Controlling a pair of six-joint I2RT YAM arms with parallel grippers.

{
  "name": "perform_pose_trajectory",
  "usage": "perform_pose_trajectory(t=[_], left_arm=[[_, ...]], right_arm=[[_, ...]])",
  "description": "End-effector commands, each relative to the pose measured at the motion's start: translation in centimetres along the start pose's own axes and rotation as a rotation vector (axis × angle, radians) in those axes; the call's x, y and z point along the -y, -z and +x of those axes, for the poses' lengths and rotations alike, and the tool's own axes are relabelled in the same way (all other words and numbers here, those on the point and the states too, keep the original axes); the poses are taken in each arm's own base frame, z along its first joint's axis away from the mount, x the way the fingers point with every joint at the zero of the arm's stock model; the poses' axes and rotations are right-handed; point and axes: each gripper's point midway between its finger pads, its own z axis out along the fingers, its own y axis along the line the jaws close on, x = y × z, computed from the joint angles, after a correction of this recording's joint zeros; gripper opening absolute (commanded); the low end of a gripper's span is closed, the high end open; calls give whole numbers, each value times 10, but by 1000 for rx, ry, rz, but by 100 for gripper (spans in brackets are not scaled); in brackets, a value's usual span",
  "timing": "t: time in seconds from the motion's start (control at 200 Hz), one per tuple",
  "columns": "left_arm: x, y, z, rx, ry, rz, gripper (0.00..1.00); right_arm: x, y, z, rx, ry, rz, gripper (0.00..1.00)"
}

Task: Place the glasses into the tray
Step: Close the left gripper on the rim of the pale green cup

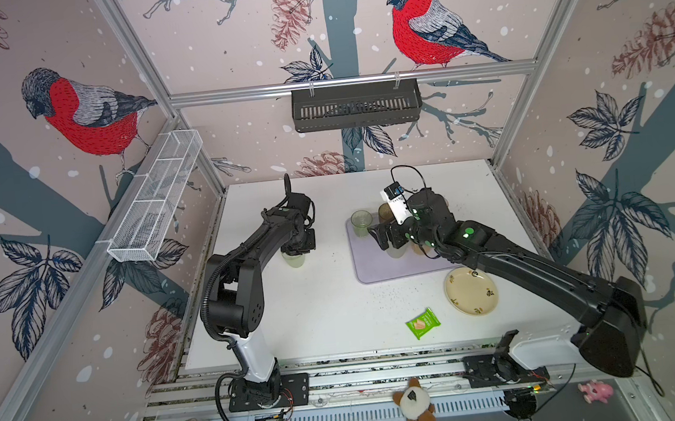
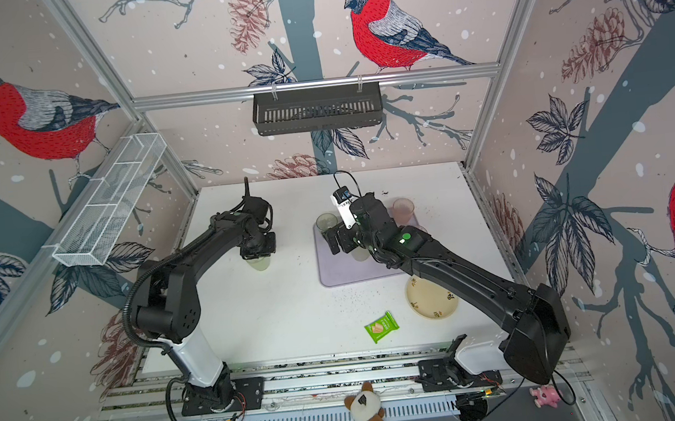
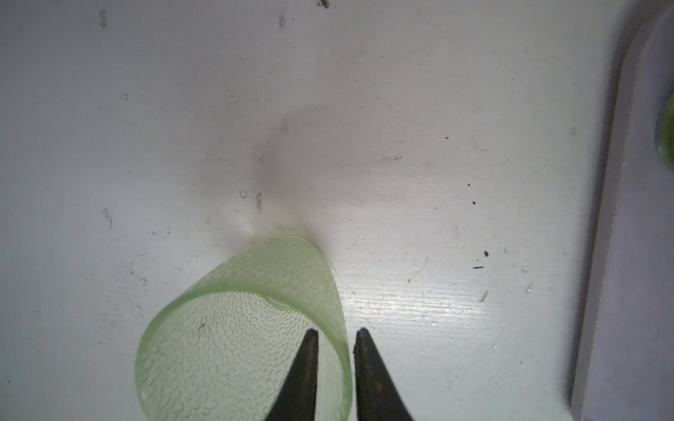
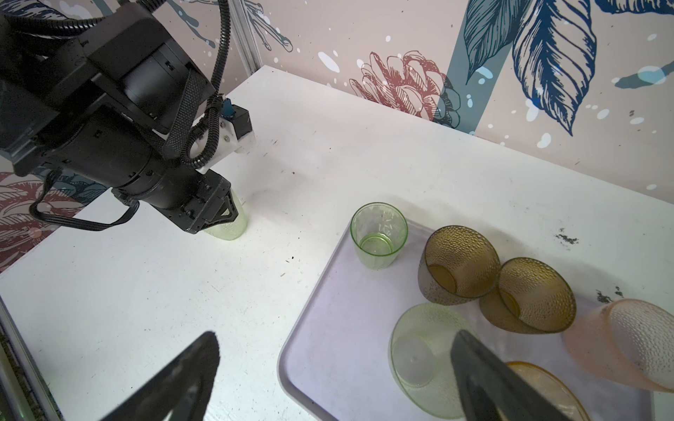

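At the left, my left gripper (image 3: 336, 331) stood narrow over the pale green dimpled plastic tumbler (image 3: 237, 346), one finger inside the rim and one outside. I could not tell whether they pinched the wall. That tumbler stood on the white table (image 1: 315, 313), left of the pale lilac rectangular plastic tray (image 1: 378, 268) and apart from it. In both top views the wrist hid all but its base.

On the tray I counted one clear green tumbler (image 4: 379, 237) at the far left corner. One brown dimpled tumbler (image 4: 459, 266) touched a second brown tumbler (image 4: 536, 295). One frosted pale tumbler (image 4: 419, 350) sat partly behind a finger, and the frame cut off one amber-yellow tumbler (image 4: 547, 386). One pink tumbler (image 4: 634, 342) stood at the right; whether it was on the tray I could not tell. That made seven in sight.

My right gripper (image 4: 335, 335) hung wide open and empty above the tray. The right arm crossed one round cream flowered plate (image 1: 471, 291).
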Motion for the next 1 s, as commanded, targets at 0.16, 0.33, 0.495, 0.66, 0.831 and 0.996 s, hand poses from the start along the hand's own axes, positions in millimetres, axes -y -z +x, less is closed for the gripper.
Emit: perform_pose_trajectory(t=[0.16, 0.33, 0.495, 0.66, 0.831, 0.996], left_arm=[[2, 0, -5, 12, 7, 12, 19], [2, 1, -5, 11, 9, 12, 18], [2, 1, -5, 12, 9, 12, 15], [3, 1, -6, 13, 14, 16, 14], [3, 1, -6, 12, 15, 19, 13], [4, 1, -5, 12, 15, 20, 12]], right_arm=[[0, 0, -7, 22, 0, -2, 100], [0, 1, -8, 25, 0, -2, 99], [0, 0, -7, 23, -2, -2, 99], [0, 2, -7, 26, -5, -2, 99], [0, 3, -7, 27, -6, -1, 100], [1, 4, -7, 29, -6, 0, 99]])
